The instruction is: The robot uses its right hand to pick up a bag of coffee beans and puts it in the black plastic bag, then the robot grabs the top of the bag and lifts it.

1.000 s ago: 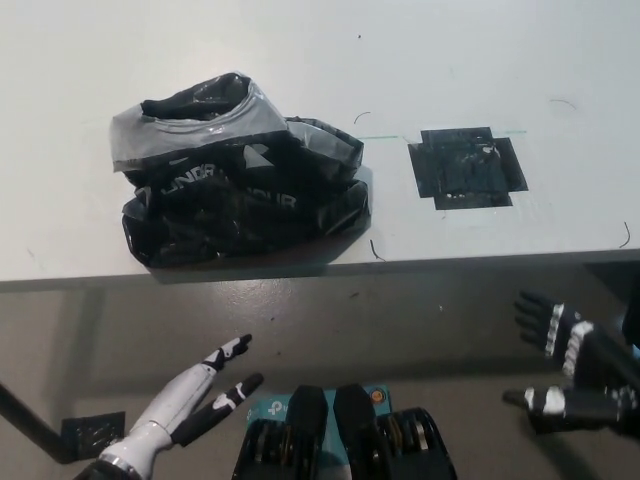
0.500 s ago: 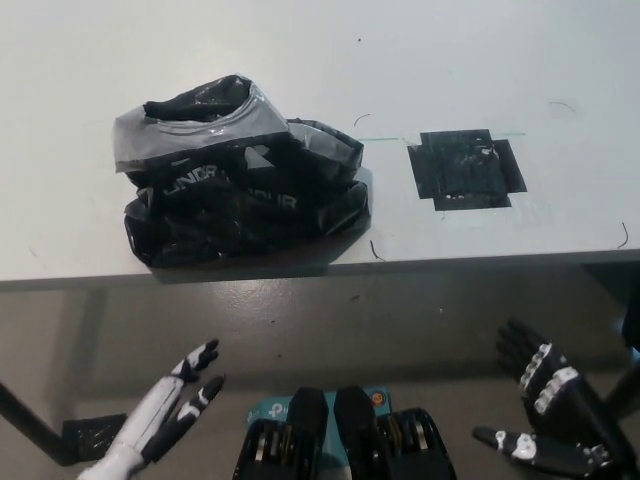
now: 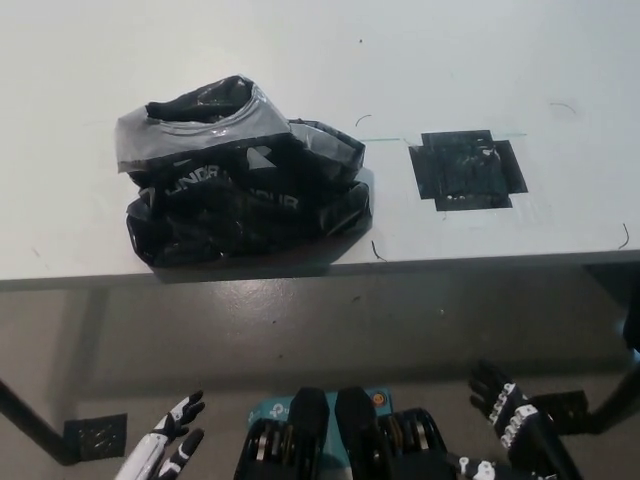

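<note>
A crumpled black plastic bag (image 3: 245, 190) with a grey rim and white lettering sits on the white table (image 3: 420, 60), near its front edge at the left. Its mouth faces up and back; I cannot see what is inside. No bag of coffee beans is visible anywhere. My white left hand (image 3: 168, 452) hangs low at the bottom left, below the table edge, fingers apart and holding nothing. My black right hand (image 3: 512, 432) is at the bottom right, also below the table, fingers spread and empty.
A black taped square (image 3: 467, 168) marks the table right of the bag. The table's front edge (image 3: 400, 264) runs across the middle of the picture. Grey floor lies below, with a small black marker (image 3: 93, 436) at the lower left.
Both hands have dropped lower and drawn back toward the picture's bottom edge. The bag and the taped square have not moved.
</note>
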`<state>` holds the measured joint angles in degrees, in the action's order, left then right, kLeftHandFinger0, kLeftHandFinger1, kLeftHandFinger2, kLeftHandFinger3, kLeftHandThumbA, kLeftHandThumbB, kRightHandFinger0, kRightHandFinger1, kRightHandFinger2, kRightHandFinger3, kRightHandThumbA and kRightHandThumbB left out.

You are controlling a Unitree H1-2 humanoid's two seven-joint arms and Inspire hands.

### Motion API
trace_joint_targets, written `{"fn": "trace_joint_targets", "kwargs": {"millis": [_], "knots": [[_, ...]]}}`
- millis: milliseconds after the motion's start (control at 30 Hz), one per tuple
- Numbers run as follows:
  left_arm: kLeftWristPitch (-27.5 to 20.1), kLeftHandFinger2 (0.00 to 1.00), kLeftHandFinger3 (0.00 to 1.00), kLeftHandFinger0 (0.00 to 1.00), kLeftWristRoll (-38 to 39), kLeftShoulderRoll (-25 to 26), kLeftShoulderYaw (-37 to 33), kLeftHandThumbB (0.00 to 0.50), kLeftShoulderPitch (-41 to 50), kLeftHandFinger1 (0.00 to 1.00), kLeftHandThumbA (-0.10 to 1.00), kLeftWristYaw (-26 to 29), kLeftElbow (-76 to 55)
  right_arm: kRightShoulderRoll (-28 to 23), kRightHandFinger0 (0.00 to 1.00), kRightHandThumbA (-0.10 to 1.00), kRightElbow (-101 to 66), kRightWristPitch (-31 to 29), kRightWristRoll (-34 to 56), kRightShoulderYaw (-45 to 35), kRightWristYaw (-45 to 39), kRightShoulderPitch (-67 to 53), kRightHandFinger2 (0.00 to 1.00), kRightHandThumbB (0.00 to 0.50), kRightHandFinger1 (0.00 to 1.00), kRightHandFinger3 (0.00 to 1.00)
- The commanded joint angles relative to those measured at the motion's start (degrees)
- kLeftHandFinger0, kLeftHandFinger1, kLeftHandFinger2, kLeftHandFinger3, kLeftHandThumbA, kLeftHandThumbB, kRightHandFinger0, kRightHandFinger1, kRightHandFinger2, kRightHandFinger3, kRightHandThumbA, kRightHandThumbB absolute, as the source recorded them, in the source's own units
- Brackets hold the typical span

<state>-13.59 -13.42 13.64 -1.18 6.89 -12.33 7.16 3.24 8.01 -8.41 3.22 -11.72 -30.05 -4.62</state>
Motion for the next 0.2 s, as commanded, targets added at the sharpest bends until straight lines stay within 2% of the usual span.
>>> {"fn": "trace_joint_targets", "kwargs": {"millis": [0,167], "knots": [[-3.16,1.0,1.0,1.0,2.22,0.34,1.04,0.181,-0.81,1.0,1.0,2.36,-0.46,-1.5,1.0,1.0,0.6,-5.7,0.61,1.93,3.13,-0.09,1.0,0.162,1.0,1.0],[-2.97,1.0,1.0,1.0,1.18,0.77,0.73,0.174,-1.31,1.0,1.0,2.48,-0.04,-2.24,1.0,1.0,0.92,-4.97,1.65,2.6,4.29,-0.14,1.0,0.167,1.0,1.0]]}}
